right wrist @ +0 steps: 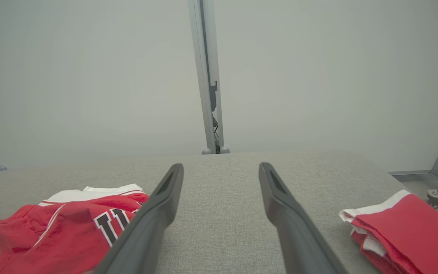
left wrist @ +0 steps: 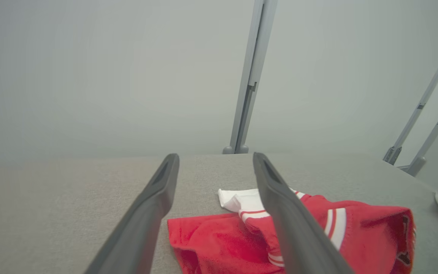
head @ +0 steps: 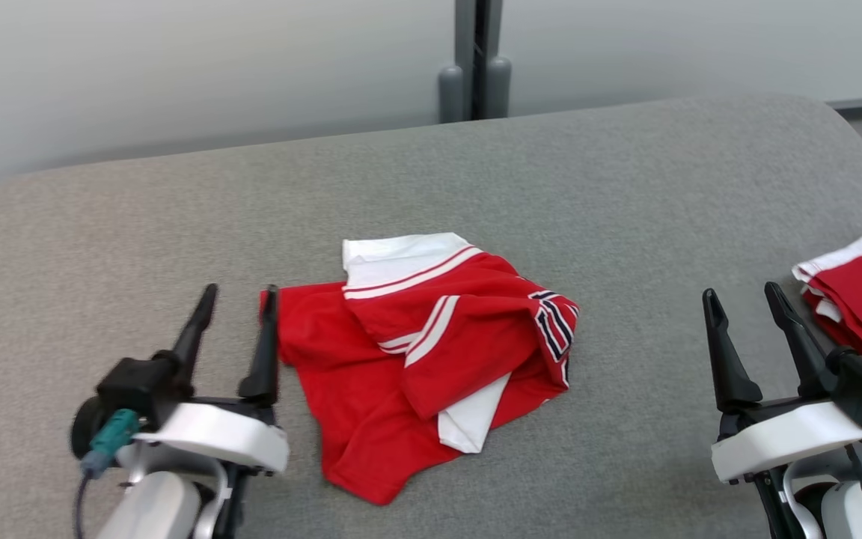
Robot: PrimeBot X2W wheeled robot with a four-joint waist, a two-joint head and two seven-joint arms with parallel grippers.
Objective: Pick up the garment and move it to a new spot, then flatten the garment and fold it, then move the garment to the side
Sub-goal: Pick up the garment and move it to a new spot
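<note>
Both splayed and empty: left hand (head: 241, 292), right hand (head: 742, 290). The garment (head: 371, 359) looks soft, light, floppy; I'd pinch its nine-o'clock edge.

No whole word, brand or number can be read anywhere. On the red garment (right wrist: 51, 236), dark block lettering (right wrist: 108, 224) outlined in white is seen in the right wrist view. What looks like a "U" can be made out, followed by part of a second character. The rest is hidden behind one of the fingers (right wrist: 158, 213). In the head view the same lettering is bunched into a fold and cannot be read.
</note>
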